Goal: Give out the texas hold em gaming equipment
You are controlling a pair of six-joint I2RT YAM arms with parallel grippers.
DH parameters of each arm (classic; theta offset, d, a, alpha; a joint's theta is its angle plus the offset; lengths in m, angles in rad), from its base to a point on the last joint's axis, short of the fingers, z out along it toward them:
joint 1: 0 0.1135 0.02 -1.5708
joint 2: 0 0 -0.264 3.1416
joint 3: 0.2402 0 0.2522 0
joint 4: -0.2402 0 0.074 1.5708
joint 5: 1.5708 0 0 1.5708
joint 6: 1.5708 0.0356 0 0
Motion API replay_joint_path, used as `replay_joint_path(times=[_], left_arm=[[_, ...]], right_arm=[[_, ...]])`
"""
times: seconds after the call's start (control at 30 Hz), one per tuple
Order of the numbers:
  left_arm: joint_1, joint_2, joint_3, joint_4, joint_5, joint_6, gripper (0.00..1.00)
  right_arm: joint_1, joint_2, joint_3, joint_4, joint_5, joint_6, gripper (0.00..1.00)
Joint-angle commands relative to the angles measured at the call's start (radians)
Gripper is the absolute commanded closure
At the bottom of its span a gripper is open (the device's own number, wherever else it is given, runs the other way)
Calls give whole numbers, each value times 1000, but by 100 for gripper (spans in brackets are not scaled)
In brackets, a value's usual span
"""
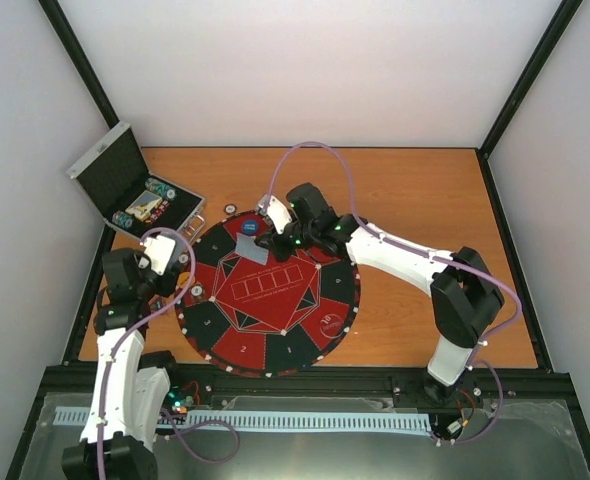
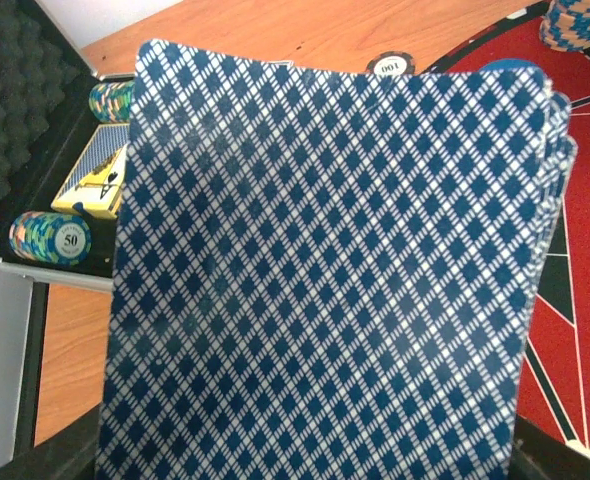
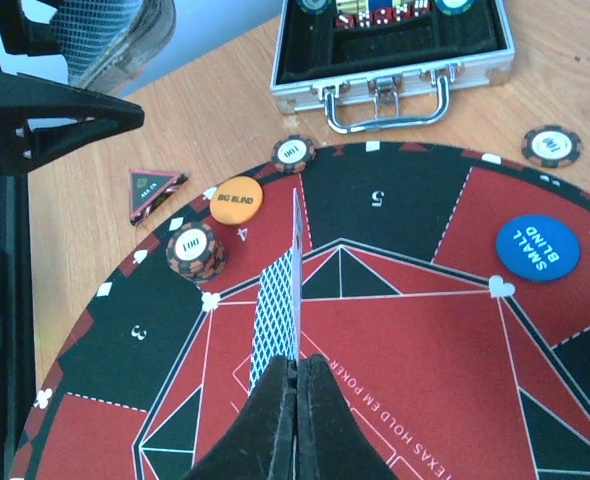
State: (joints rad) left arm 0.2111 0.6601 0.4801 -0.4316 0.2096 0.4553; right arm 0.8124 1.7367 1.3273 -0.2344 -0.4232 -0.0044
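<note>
My right gripper (image 3: 297, 372) is shut on two blue-backed cards (image 3: 275, 305), held edge-on above the red middle of the round mat (image 3: 425, 380); in the top view the gripper (image 1: 264, 241) is over the mat's upper left. A deck of blue-backed cards (image 2: 335, 280) fills the left wrist view and hides my left gripper's fingers; the gripper (image 1: 163, 252) is at the mat's left edge. On the mat lie a stack of 100 chips (image 3: 195, 250), an orange big blind button (image 3: 237, 200) and a blue small blind button (image 3: 537, 247). A dark triangular marker (image 3: 153, 190) lies just off the mat.
The open silver case (image 1: 125, 185) stands at the back left with chips (image 2: 50, 238) and a card box (image 2: 100, 180) inside. Single 100 chips (image 3: 293, 153) (image 3: 552, 145) lie at the mat's rim near the case. The left arm stands close beside the mat.
</note>
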Motion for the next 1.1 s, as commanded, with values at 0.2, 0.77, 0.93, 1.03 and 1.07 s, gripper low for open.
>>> replay_joint_path(times=[0.2,0.77,0.93,1.03,1.07], left_arm=[[27,-21,-22,62,-3,-46,37],[26,25,-19,66,-12,-53,40],[26,25,-20,68,-16,-54,40],[26,28,-20,69,-16,-53,40],[25,30,-20,70,-15,-53,40]], right_arm=[[2,3,-60,94,36,39,97],[8,106,-104,200,-116,211,97],[58,176,-91,202,-189,226,97],[59,188,-86,205,-176,237,97],[59,190,-82,204,-174,235,97]])
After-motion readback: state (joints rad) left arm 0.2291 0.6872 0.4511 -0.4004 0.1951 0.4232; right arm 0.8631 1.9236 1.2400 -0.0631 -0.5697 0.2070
